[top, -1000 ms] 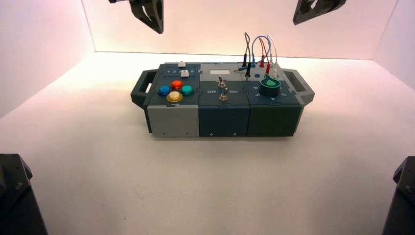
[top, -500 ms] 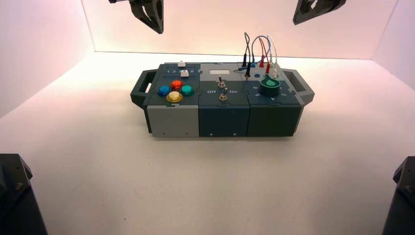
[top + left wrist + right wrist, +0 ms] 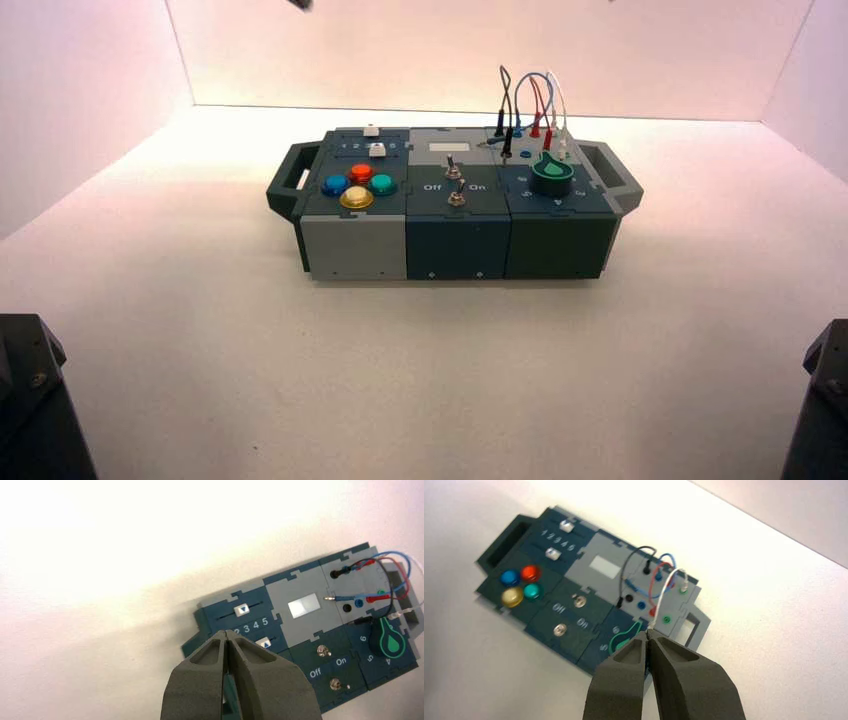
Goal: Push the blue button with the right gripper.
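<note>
Blue button (image 3: 510, 577) uncovered; right hand (image 3: 647, 635) aloft.

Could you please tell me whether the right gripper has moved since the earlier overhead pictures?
Yes. Earlier it hung at the top edge, above the box; now it has left the overhead view, upward. The right gripper shows shut in its wrist view, above the box's knob end.

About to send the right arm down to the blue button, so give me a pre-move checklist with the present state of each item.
1. Blue button in view, uncovered, at the left of the diamond cluster: ok.
2. Right pincer shut, fit for poking: ok.
3. Right pincer over the button: not ok; it hangs high above the box's knob end, far from the cluster.
4. Wires near the right pincer's path: yes, the white one is close by the fingers.
5. Left pincer shut, aloft near the sliders, touching nothing: ok.
6. Box flat on the table: ok.
</note>
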Controlling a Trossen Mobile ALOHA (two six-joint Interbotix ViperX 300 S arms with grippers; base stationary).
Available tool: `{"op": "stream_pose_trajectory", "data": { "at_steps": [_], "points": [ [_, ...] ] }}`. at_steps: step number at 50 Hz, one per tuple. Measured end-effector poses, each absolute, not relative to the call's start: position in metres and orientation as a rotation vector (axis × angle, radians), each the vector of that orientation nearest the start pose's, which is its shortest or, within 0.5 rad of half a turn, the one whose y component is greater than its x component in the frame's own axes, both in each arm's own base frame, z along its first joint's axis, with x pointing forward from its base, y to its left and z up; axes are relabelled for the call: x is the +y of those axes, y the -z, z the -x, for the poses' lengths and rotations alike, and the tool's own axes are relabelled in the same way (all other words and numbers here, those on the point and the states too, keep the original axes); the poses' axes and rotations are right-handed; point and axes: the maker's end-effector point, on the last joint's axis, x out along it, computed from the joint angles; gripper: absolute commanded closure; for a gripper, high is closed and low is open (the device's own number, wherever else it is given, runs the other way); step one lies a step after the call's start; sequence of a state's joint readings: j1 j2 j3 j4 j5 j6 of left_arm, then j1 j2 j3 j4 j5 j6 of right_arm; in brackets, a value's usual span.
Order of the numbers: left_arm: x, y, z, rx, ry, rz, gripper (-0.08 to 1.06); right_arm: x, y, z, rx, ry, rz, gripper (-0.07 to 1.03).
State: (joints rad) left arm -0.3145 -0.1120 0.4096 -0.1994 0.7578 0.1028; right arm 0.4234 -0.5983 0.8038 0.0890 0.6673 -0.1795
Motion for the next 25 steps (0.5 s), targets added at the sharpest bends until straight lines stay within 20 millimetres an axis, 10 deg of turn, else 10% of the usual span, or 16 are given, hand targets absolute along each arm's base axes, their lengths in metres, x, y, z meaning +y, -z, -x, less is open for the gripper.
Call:
{"op": "stream_pose_trajectory", "data": {
  "at_steps": [25],
  "points": [
    [-0.136, -0.217, -0.356, 1.054, 0.415, -0.101, 1.01, 0.197, -0.208, -0.224, 0.963, -0.816, 0.476, 0.98]
  ]
}}
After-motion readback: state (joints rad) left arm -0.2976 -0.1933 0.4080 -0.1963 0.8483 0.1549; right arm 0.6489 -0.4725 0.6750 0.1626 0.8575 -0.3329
